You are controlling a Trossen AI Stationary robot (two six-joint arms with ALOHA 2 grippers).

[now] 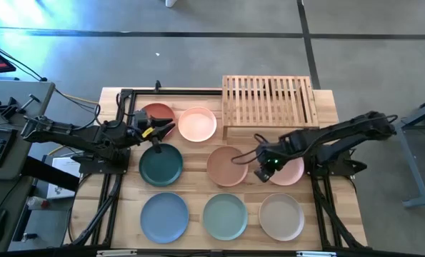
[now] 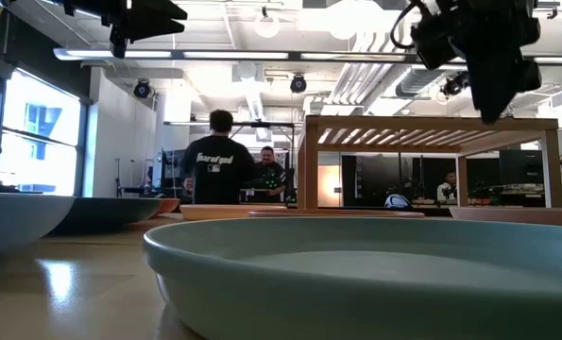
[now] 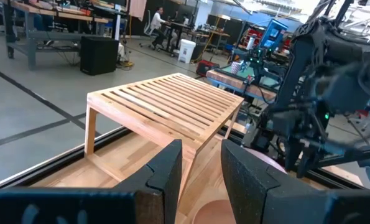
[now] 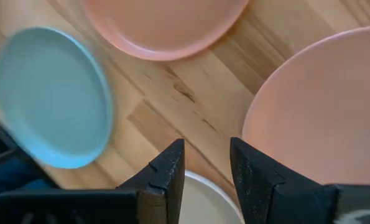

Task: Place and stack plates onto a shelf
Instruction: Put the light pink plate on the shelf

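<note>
Eight round plates lie flat on the tabletop: rust red (image 1: pixel 156 114), pale pink (image 1: pixel 198 123), dark teal (image 1: pixel 161 164), tan (image 1: pixel 228 165), salmon (image 1: pixel 291 173), light blue (image 1: pixel 164 217), mint (image 1: pixel 225 216) and beige (image 1: pixel 281 216). The slatted wooden shelf (image 1: pixel 269 100) stands at the far edge with nothing on it. My left gripper (image 1: pixel 168 129) hovers high between the rust red and dark teal plates, narrowly open and empty, pointing at the shelf (image 3: pixel 166 102). My right gripper (image 1: pixel 249 155) hovers high over the tan and salmon plates, narrowly open and empty, pointing down (image 4: pixel 207 149).
In the right wrist view the bare wood between the tan (image 4: pixel 166 25), salmon (image 4: pixel 321 106), mint (image 4: pixel 48 93) and beige (image 4: pixel 203 199) plates lies below the fingers. Black frame rails (image 1: pixel 119 107) run along the table's edges. People stand in the room behind (image 2: pixel 214 161).
</note>
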